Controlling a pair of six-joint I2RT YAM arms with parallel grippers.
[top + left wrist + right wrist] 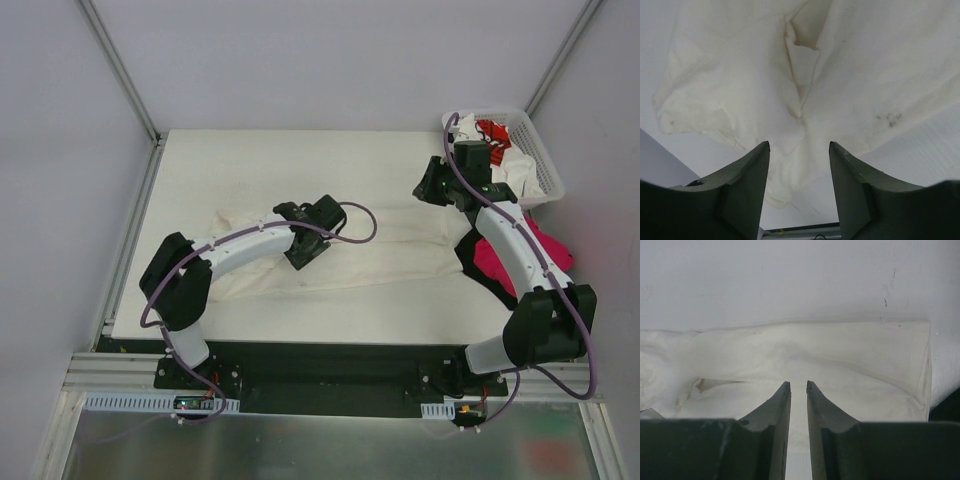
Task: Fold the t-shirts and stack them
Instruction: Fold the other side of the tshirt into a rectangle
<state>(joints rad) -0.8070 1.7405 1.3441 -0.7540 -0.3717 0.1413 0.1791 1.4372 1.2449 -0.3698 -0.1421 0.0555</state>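
From above, we see the basket (548,160) at the table's (250,170) far right corner holding a red-printed shirt (492,132) and crumpled white cloth. A pink shirt (545,250) lies near it, and a cream shirt (390,260) is spread mid-table. At the left wrist, the left gripper (799,147) is closing over the cream shirt. At the right wrist, the right gripper (798,385) is nearly closed, and it pinches nothing.
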